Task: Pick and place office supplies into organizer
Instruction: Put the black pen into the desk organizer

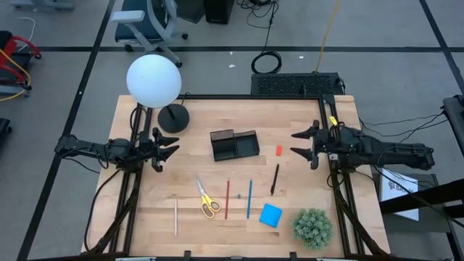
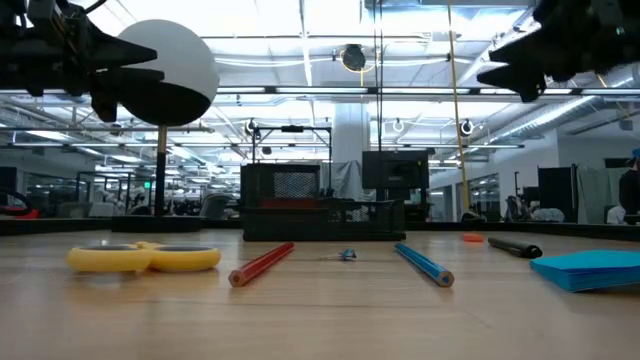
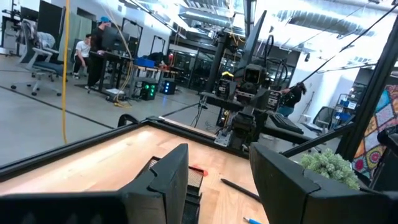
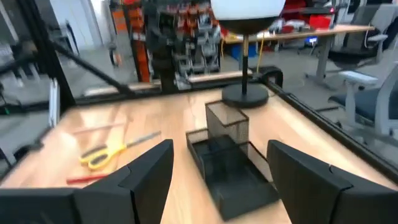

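Note:
The black organizer (image 1: 235, 145) stands mid-table, also in the right wrist view as the organizer (image 4: 227, 158). Near the front edge lie yellow-handled scissors (image 1: 206, 199), a red pencil (image 1: 227, 199), a blue pencil (image 1: 249, 199), a black pen (image 1: 275, 179), a pale wooden pencil (image 1: 175, 217), a blue notepad (image 1: 270, 215) and a small red eraser (image 1: 278, 151). My left gripper (image 1: 174, 148) hovers open at the table's left side, above the wood. My right gripper (image 1: 299, 143) hovers open at the right side, facing the organizer. Neither touches anything.
A lamp with a white globe (image 1: 154, 80) and round black base (image 1: 173, 117) stands at the far left. A green spiky plant ball (image 1: 312, 226) sits at the near right corner. A black frame rims the table (image 1: 145, 210). People show in the room beyond, in the left wrist view.

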